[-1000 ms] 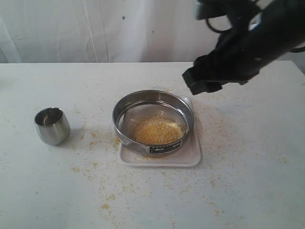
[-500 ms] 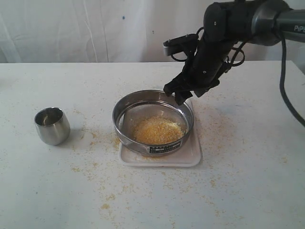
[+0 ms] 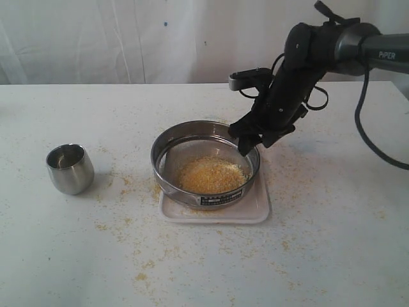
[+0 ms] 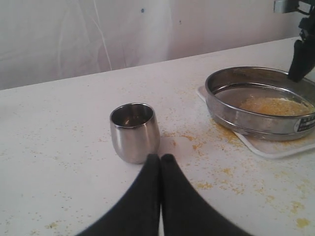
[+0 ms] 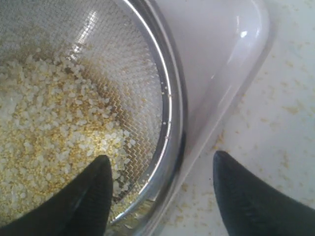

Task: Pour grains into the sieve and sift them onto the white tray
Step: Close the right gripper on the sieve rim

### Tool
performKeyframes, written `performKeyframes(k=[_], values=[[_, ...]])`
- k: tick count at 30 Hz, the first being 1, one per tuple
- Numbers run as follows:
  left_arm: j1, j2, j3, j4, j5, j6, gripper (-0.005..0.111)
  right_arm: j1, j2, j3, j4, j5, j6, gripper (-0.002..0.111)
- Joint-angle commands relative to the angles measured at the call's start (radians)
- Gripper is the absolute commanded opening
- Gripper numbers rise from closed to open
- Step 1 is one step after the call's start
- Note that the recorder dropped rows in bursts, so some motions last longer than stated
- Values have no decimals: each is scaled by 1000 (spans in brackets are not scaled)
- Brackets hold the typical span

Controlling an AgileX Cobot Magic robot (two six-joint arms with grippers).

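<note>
Spread wide, the right hand (image 3: 254, 142) hangs over the sieve (image 3: 185, 194) on the side away from its dark label (image 3: 220, 199). One finger sits inside the ring above the mesh and the other outside it, so the steel wall runs between them with nothing gripped. From the wrist view (image 5: 158, 162) I cannot tell whether either finger already touches the metal; it looks like a small gap.

The grains (image 3: 211, 174) lie in a yellow and pale heap on the mesh, toward the label side of the sieve, so the pouring appears done and the sifting is what remains. The sieve rests on the tray (image 3: 254, 208), which shows as a narrow white border around it, widest past the label. A steel cup (image 3: 70, 168) stands upright well apart from the sieve, opposite the side where the right hand works, and seems empty. The left hand (image 4: 160, 158), fingers pressed together and holding nothing, waits just beyond the cup, farther from the sieve. Stray grains dot the desk (image 3: 332, 243) all around the sieve.

The risks lie in the grip and the shake:
- The outer finger is close to the tray's rounded corner and could pinch the tray along with the wall, dragging both.
- A hold on one thin edge may let the sieve tip or twist, sliding the heap toward the low side.
- The tray is barely wider than the sieve, so a broad shake would throw the fine meal onto the desk.
</note>
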Motion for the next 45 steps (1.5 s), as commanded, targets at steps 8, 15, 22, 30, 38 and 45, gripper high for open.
performKeyframes(k=[8, 15, 22, 30, 38, 45], values=[[159, -5, 4, -6, -6, -10, 0, -2, 19, -4, 33, -55, -36, 47], [206, -5, 4, -6, -6, -10, 0, -2, 52, -23, 40, -61, -40, 47], [206, -5, 4, -6, -6, -10, 0, 2, 106, -110, 60, -22, -40, 47], [206, -5, 4, -6, -6, -10, 0, 18, 146, -159, 49, 2, -38, 47], [206, -5, 4, -6, -6, -10, 0, 18, 178, -192, 17, 34, -32, 47], [206, -5, 4, -6, -6, -10, 0, 18, 178, -192, 3, 42, -32, 41]])
